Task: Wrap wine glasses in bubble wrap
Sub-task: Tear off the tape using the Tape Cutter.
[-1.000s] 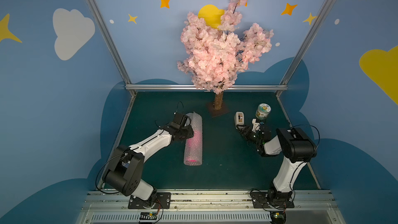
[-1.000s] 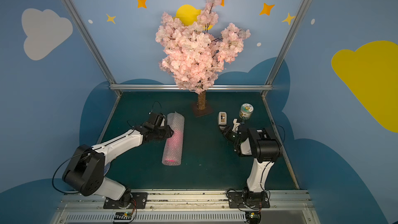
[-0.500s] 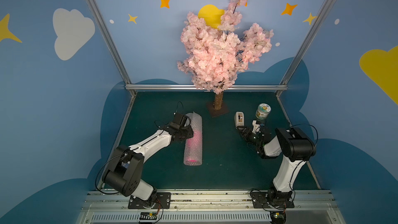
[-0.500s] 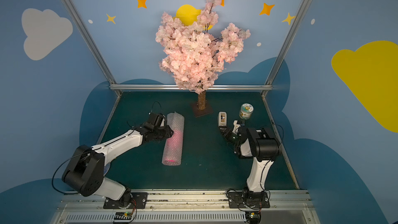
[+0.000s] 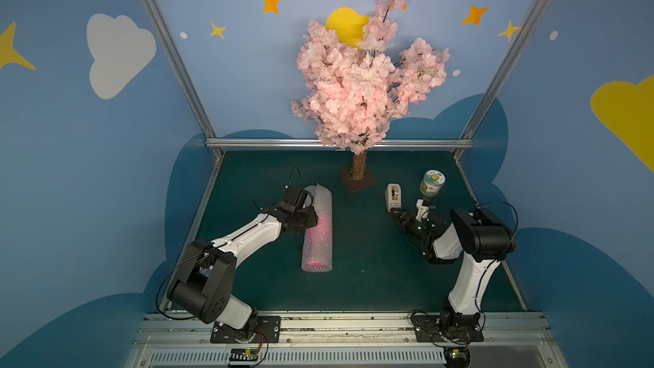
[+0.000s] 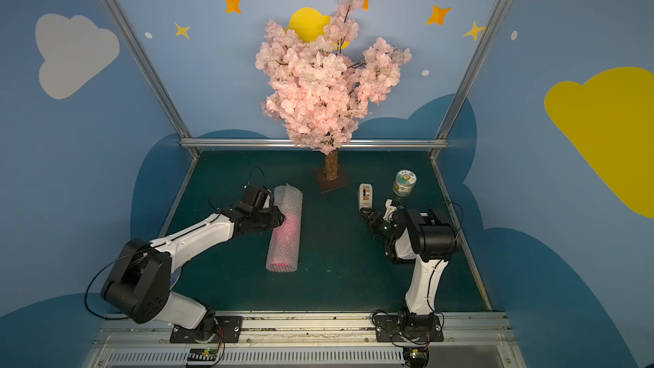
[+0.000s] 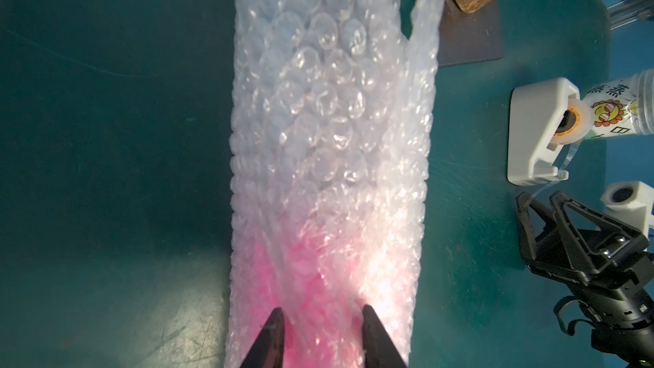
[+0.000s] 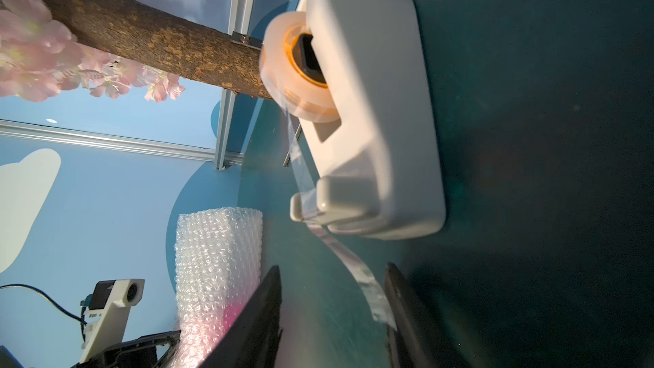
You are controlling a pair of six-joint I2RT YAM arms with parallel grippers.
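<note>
The bubble wrap [image 5: 317,228] [image 6: 285,228] lies rolled into a long tube on the green mat. The pink wine glass [image 5: 316,242] [image 7: 311,277] shows through the tube's near half. My left gripper [image 5: 309,221] [image 7: 322,311] sits on the middle of the roll, its two fingers pressed into the wrap with pink film bunched between them. My right gripper [image 5: 396,214] [image 8: 332,267] stands open just in front of the white tape dispenser [image 5: 393,197] [image 8: 371,118]. A loose clear tape strip [image 8: 357,270] runs from the dispenser's cutter into the gap and touches one finger.
A green-labelled jar [image 5: 432,183] [image 6: 404,183] stands right of the dispenser near the mat's right edge. The blossom tree's trunk and base plate [image 5: 359,171] stand at the back centre, close to the roll's far end.
My right gripper's jaws have narrowed around the tape strip. The left arm and the roll have not moved.
</note>
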